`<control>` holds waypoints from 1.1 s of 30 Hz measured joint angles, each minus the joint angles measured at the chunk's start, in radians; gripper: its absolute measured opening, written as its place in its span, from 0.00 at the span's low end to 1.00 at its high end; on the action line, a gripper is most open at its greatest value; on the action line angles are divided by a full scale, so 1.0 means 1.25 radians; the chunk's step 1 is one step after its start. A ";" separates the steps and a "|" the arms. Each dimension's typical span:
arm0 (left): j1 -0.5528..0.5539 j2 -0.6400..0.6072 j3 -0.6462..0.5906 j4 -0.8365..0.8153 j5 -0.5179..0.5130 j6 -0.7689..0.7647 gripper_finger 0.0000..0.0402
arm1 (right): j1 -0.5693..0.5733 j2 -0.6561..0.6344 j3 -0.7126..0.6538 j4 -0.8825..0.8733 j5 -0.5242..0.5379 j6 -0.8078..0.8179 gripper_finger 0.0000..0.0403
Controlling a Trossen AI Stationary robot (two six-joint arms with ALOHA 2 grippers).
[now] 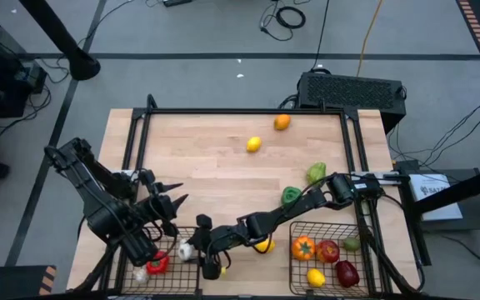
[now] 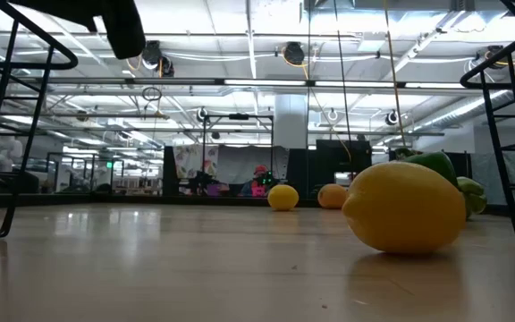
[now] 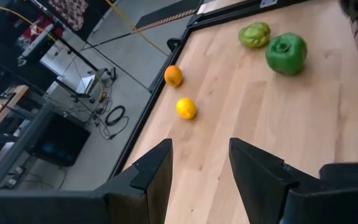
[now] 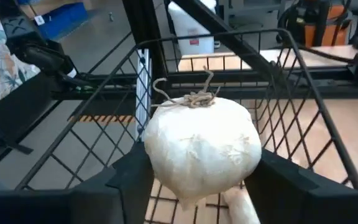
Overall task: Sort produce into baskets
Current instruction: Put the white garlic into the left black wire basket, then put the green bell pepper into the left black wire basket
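Note:
My right gripper (image 1: 195, 247) reaches across from the table's right and is letting go of a white garlic bulb (image 4: 201, 149) over the left wire basket (image 1: 176, 236). That basket holds a red pepper (image 1: 158, 263) and another garlic (image 1: 140, 273). The right basket (image 1: 365, 279) holds an orange pepper (image 1: 303, 247), a red apple (image 1: 329, 250), a lemon (image 1: 315, 277) and a red pepper (image 1: 347, 273). My left gripper (image 1: 173, 193) is open and empty, beside the left basket's far side. On the table lie a lemon (image 1: 264, 246), another lemon (image 1: 253, 144), an orange (image 1: 282, 122) and two green peppers (image 1: 291, 196). My right gripper has held the garlic bulb by its two opposite sides (image 4: 157, 165) between its two fingers (image 4: 129, 180). The fingers come from the table's right side, slanting down. The bulb sits upright, its dry stem (image 4: 194, 96) up, lifted clear above the left basket's mesh.
The black table frame (image 1: 240, 111) runs round the wooden top. The far lemon (image 3: 186, 108), orange (image 3: 173, 75) and both green peppers (image 3: 286, 53) show ahead of my left gripper (image 3: 201, 168). The near lemon (image 2: 405, 206) lies between the two baskets under my right arm.

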State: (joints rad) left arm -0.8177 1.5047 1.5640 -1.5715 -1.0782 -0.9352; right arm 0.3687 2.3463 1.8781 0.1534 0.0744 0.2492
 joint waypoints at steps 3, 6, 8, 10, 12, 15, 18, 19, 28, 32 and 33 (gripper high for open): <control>0.000 0.000 -0.017 0.000 0.000 0.000 0.41 | -0.001 0.002 0.000 -0.011 -0.027 0.018 0.63; 0.000 0.000 -0.020 -0.001 0.000 0.000 0.41 | -0.002 0.002 0.000 -0.012 -0.064 0.033 0.69; 0.000 0.000 -0.020 0.000 -0.001 0.000 0.41 | -0.002 0.002 0.000 -0.012 -0.066 0.029 0.73; 0.000 0.000 -0.020 0.000 -0.001 0.000 0.41 | -0.002 -0.002 0.000 -0.030 -0.066 0.001 0.76; 0.000 0.000 -0.020 0.000 -0.004 0.000 0.41 | -0.002 -0.020 -0.002 -0.072 -0.067 -0.026 0.77; 0.000 0.000 -0.020 0.000 -0.006 0.000 0.41 | 0.000 -0.079 -0.002 -0.173 -0.063 -0.063 0.78; 0.000 0.000 -0.020 0.000 -0.015 0.000 0.41 | 0.000 -0.165 0.001 -0.324 -0.053 -0.076 0.77; 0.000 0.000 -0.020 0.000 -0.021 0.000 0.41 | 0.000 -0.194 0.001 -0.383 -0.037 -0.072 0.76; 0.027 0.000 -0.020 0.013 -0.061 0.004 0.41 | 0.013 -0.421 0.001 -1.019 0.434 0.103 0.71; 0.050 0.000 -0.020 0.014 -0.062 0.006 0.41 | -0.005 -0.477 -0.014 -1.237 0.487 0.240 0.69; 0.056 0.000 -0.020 0.014 -0.063 0.006 0.41 | -0.012 -0.491 -0.025 -1.264 0.487 0.259 0.68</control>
State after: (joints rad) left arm -0.7474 1.5051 1.5391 -1.5543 -1.1564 -0.9276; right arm 0.3539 1.7329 1.8474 -1.4268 0.6829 0.5733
